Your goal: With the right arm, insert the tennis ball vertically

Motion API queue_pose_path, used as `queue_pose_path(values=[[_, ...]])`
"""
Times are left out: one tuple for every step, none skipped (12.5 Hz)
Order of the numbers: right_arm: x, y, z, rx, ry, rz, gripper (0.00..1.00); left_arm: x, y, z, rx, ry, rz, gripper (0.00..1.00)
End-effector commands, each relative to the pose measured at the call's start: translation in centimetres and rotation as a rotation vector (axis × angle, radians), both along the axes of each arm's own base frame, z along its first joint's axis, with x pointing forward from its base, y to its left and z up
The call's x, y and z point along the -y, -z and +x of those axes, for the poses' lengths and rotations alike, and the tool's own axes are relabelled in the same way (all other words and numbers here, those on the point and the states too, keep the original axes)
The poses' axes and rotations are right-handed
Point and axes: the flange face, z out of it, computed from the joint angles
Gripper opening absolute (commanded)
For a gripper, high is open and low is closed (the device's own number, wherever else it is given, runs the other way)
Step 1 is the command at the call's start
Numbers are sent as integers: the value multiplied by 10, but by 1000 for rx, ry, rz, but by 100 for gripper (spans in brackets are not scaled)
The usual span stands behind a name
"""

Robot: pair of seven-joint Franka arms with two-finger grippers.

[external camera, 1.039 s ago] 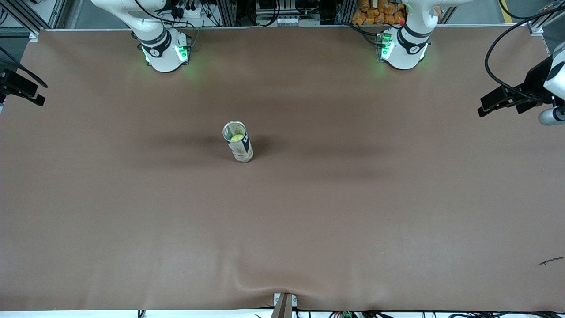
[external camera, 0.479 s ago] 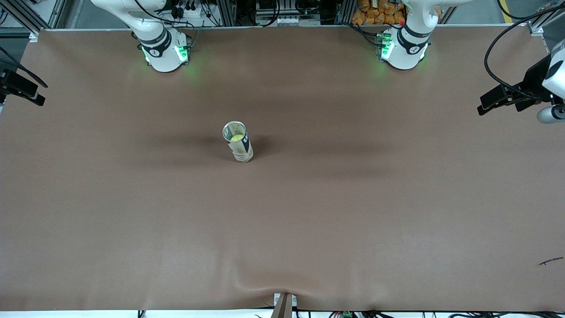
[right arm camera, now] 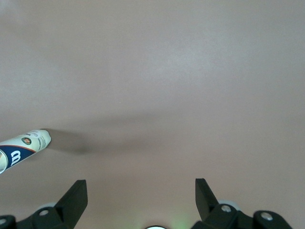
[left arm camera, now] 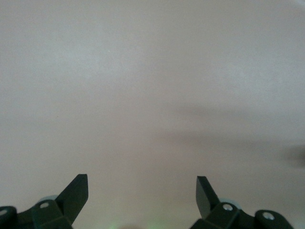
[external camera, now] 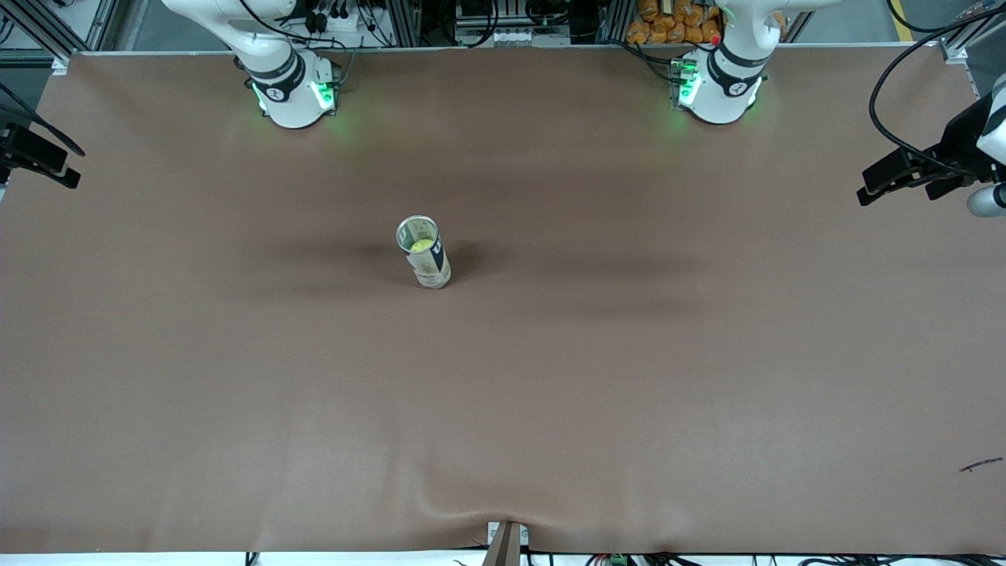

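A tall can stands upright mid-table, its mouth open upward. A yellow-green tennis ball sits inside it, well below the rim. My right gripper hangs over the right arm's end of the table, well away from the can. It is open and holds nothing. The right wrist view catches the can's white and blue side at its edge. My left gripper hovers over the left arm's end of the table, also open and holding nothing.
A brown mat covers the whole table. The two arm bases stand along the edge farthest from the front camera. A small dark scrap lies near the left arm's end. A bracket juts at the nearest edge.
My left gripper has drifted slightly outward toward its end of the table. The can, the ball and the right gripper have not moved.
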Motion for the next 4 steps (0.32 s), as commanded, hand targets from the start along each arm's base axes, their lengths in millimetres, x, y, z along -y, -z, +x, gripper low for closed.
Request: queue_pose_path(values=[[0,-5,-2,0,0,-8,100,-2,-10,-2,26,39,6,100],[0,-5,-2,0,0,-8,100,-3,-10,-2,23,42,6,100],[0,-5,-2,0,0,-8,100,-3,-9,-2,21,42,6,100],[0,-5,-2,0,0,-8,100,-4,-9,-2,21,42,6,100]])
